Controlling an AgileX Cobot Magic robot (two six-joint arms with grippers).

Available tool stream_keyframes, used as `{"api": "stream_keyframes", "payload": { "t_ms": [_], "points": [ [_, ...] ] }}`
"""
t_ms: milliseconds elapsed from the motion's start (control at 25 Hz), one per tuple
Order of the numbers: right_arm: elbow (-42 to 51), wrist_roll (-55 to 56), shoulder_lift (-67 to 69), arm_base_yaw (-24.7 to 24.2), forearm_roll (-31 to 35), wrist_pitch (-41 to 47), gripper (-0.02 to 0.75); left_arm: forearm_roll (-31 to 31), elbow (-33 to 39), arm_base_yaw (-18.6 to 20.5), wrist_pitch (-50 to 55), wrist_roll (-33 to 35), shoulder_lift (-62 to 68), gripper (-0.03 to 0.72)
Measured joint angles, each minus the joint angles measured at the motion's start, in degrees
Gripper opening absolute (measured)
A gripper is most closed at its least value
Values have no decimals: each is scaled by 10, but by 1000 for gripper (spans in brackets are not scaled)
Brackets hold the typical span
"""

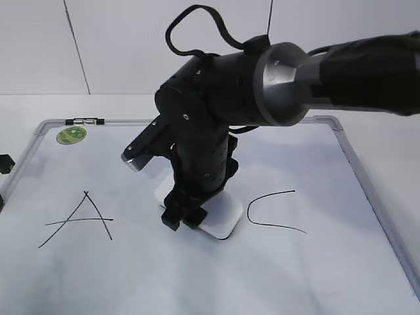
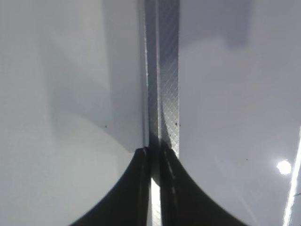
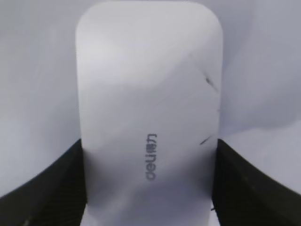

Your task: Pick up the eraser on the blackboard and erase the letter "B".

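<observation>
We have the eraser [image 3: 148,122] flat on the blackboard [image 1: 315,275], between the "A" [image 1: 79,220] and the "C" [image 1: 272,211], where the letter "B" should be; none of it shows, either hidden or wiped. Our right tool [image 1: 186,215] is clamped across the eraser's long sides, pressing its dark underside down so the felt can rub the surface. Our left tool [image 2: 155,165] has its jaws nearly together around the board's metal frame [image 2: 162,70], we judge to steady the board on the bench [image 1: 387,131].
</observation>
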Motion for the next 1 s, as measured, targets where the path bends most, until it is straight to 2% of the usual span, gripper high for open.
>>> {"api": "stream_keyframes", "payload": {
  "t_ms": [360, 480, 720, 1000],
  "points": [
    [-5, -81, 0, 0, 168, 41, 523, 0, 0, 0, 2, 0, 0, 13],
    [-5, -96, 0, 13, 204, 55, 523, 0, 0, 0, 3, 0, 0, 13],
    [-5, -91, 0, 45, 191, 41, 522, 0, 0, 0, 3, 0, 0, 13],
    [-5, -44, 2, 27, 127, 0, 522, 2, 0, 0, 3, 0, 0, 13]
  ]
}}
